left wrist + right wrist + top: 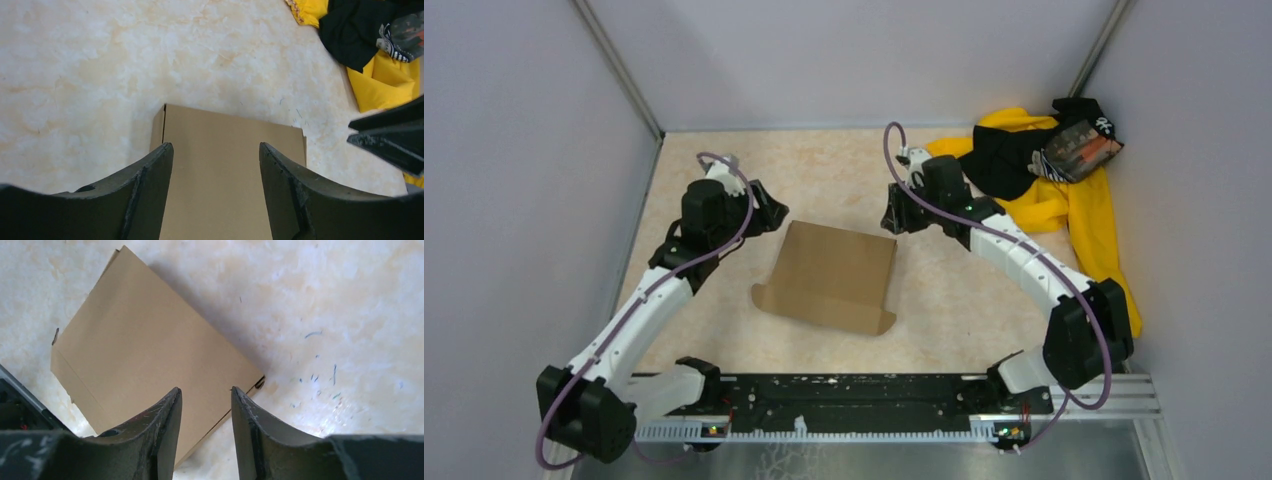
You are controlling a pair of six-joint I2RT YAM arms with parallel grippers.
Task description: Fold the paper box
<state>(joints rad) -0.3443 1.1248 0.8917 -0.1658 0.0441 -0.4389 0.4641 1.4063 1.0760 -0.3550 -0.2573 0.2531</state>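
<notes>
Top external, box [829, 275]: lay flat on table [824, 170], between both grippers.
Left gripper [215, 146]: fingers stood apart, empty, by box's far left corner.
Right gripper [205, 390]: fingers narrowly apart, empty, by far right corner.
Cloth [1079, 205]: lay heaped, far right.

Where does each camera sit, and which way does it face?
Top external: above, behind the bases, looking down; both arms show, left gripper and right gripper flanking the box.
Left wrist: on the left arm, looking down past its open fingers at the box.
Right wrist: on the right arm, looking down between its fingers at the box.
Shared: box in all; cloth pile in top and left wrist.
</notes>
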